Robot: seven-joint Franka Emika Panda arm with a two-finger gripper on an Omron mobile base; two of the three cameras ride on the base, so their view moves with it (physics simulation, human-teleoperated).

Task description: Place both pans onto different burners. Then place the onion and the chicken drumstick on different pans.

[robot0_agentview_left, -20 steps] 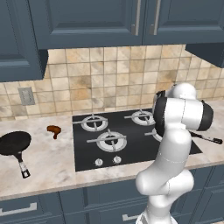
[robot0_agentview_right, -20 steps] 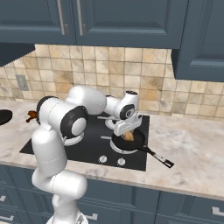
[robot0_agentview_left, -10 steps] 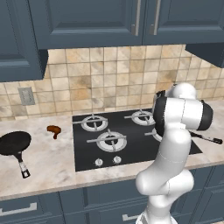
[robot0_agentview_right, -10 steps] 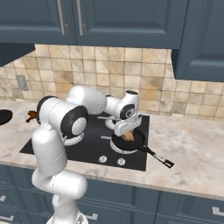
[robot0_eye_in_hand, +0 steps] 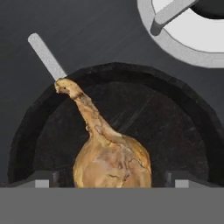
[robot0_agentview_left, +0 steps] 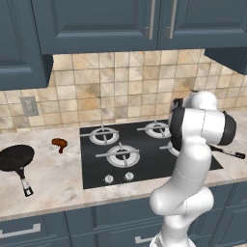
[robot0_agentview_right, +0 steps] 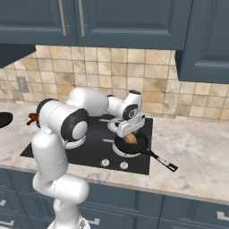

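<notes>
Pans first: in your left base view one pan (robot0_agentview_left: 16,158) lies on the table near its left edge, handle pointing toward the front edge; the chicken drumstick (robot0_agentview_left: 60,143) lies just to its right on the table, apart from it, between the pan and the cooktop (robot0_agentview_left: 144,159); the handle tip of the other pan (robot0_agentview_left: 231,153) pokes out past the arm at the cooktop's right side; three burners (robot0_agentview_left: 123,155) show bare.

In your right base view the second pan (robot0_agentview_right: 134,144) sits on the front right burner, its handle running toward the table's front edge; the gripper (robot0_agentview_right: 129,133) hangs low over this pan with the onion (robot0_agentview_right: 130,139) right under it; the drumstick (robot0_agentview_right: 32,118) shows at the far left.

In your hand view the onion (robot0_eye_in_hand: 109,155) stands between the two finger tips, stem up and tilted, over the pan's dark floor (robot0_eye_in_hand: 175,127); you cannot tell whether the gripper is clamped on it or parted; a neighbouring burner (robot0_eye_in_hand: 188,35) lies at the top right.
</notes>
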